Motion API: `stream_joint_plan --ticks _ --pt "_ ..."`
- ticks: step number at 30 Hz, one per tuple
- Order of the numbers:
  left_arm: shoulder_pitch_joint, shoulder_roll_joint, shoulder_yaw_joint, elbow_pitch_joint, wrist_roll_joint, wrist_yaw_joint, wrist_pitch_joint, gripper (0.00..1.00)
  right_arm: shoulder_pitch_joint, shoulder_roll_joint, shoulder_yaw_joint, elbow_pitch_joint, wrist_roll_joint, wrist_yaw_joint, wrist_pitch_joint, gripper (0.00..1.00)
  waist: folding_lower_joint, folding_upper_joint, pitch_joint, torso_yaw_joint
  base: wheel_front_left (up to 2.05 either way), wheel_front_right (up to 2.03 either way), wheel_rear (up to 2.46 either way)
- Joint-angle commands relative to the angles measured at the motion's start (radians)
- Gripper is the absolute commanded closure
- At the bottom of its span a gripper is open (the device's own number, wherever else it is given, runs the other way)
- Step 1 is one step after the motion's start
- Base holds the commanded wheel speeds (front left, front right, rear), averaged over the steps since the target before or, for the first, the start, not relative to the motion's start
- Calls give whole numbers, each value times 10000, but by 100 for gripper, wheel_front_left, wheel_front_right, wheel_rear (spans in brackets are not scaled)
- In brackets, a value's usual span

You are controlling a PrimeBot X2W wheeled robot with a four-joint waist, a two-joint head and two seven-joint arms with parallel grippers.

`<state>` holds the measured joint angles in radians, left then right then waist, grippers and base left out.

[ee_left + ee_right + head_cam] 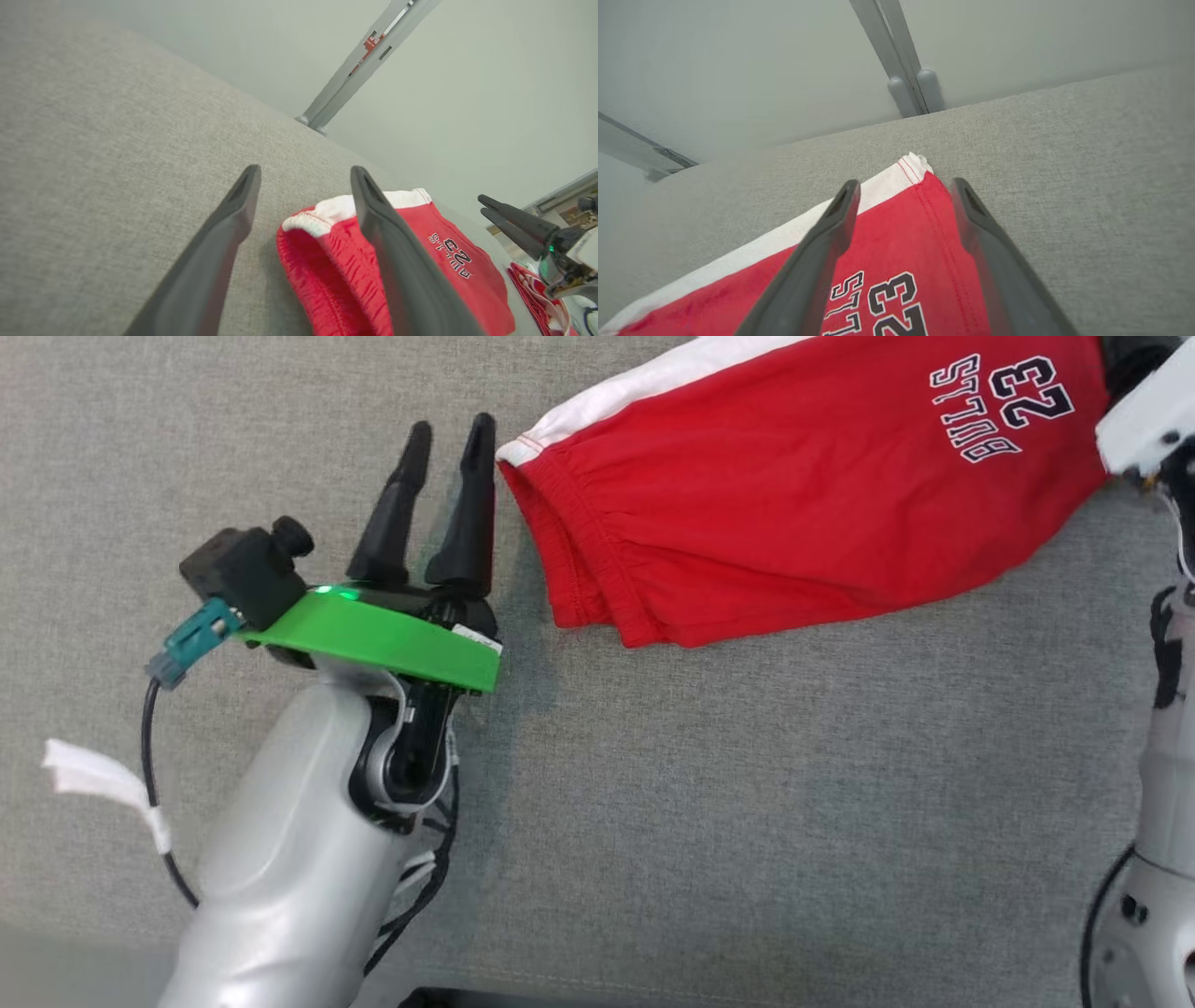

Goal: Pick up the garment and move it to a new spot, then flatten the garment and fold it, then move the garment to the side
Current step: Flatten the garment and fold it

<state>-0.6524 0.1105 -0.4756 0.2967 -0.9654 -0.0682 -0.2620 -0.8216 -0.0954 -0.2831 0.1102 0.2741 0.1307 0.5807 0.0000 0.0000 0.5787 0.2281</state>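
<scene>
The garment [803, 495] is a pair of red shorts with a white side stripe and "BULLS 23" print. It lies folded on the grey cloth surface [709, 803], at the upper right of the head view. My left gripper [451, 427] stands open just left of the waistband end, with nothing between its fingers. In the left wrist view the garment [336, 261] lies under and beyond the open left gripper [304, 170]. My right gripper [906, 183] is open over the garment's hem corner [915, 210], holding nothing. It also appears from the side as the right gripper [482, 205].
My right forearm [1162, 728] runs along the right edge of the head view. Another red and white cloth [537, 289] lies beyond the surface's edge. A grey post [906, 88] stands behind the far edge. The surface's front edge [308, 980] is near my left arm.
</scene>
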Motion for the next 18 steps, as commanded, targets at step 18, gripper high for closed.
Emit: stream_joint_plan --ticks 18 --pt "3703 -598 2248 -3769 6263 -338 -32 0 766 -1852 1099 564 -1458 -2 1795 0 0 0 128 784 0 0 0"
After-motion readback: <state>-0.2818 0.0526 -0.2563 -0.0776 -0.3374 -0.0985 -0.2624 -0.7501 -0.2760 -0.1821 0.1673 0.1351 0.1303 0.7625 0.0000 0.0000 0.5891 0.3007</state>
